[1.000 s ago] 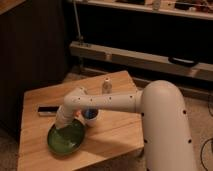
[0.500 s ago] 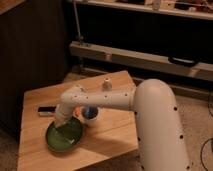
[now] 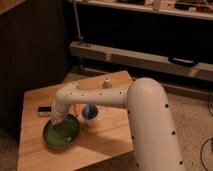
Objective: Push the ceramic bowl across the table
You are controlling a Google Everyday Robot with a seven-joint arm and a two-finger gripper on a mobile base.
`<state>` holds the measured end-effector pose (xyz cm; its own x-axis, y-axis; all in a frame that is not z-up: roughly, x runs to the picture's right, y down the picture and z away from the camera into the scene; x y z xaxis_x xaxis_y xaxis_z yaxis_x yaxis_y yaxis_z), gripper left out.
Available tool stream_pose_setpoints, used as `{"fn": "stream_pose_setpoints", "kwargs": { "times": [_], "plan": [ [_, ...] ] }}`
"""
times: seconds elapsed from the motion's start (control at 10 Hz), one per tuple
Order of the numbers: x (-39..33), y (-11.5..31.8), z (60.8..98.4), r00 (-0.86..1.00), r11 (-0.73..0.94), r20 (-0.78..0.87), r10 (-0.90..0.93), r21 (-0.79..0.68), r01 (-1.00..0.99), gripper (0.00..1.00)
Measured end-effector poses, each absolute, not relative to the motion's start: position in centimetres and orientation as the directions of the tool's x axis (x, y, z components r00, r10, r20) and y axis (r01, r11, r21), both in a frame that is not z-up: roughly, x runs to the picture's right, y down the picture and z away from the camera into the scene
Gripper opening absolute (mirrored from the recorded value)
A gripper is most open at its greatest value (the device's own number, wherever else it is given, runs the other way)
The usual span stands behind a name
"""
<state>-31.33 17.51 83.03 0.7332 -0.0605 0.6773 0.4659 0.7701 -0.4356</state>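
Note:
The ceramic bowl (image 3: 61,134), wide, glossy and dark green, sits on the near-left part of the light wooden table (image 3: 107,131). My white arm reaches leftward across the tabletop. Its gripper (image 3: 56,120) points down at the bowl's far-left rim, shut and seemingly touching the rim or just inside it. The gripper's tip is partly hidden by the wrist.
A small white cup with a blue inside (image 3: 90,113) stands just right of the bowl, with an orange item (image 3: 78,107) beside it. A black and white object (image 3: 45,110) lies near the left edge. A small bottle (image 3: 106,83) stands at the far side.
The arm has swung left, and the bowl has slid a little to the left with the gripper against it.

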Motion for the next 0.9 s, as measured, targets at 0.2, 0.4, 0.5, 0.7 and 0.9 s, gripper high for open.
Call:
{"fn": "stream_pose_setpoints", "kwargs": {
  "times": [0.2, 0.4, 0.5, 0.7, 0.9],
  "plan": [
    [-32.1, 17.7, 83.7, 0.738, 0.757, 0.672, -0.063, -0.45, 0.474, 0.0],
    [-33.5, 17.6, 84.3, 0.738, 0.748, 0.671, -0.071, -0.454, 0.484, 0.0],
    [-34.3, 17.4, 84.3, 0.735, 0.747, 0.674, -0.075, -0.45, 0.489, 0.0],
    [-35.2, 16.3, 84.3, 0.734, 0.753, 0.675, -0.074, -0.445, 0.484, 0.0],
    [-36.4, 15.2, 84.7, 0.735, 0.759, 0.674, -0.072, -0.441, 0.479, 0.0]
  ]
}}
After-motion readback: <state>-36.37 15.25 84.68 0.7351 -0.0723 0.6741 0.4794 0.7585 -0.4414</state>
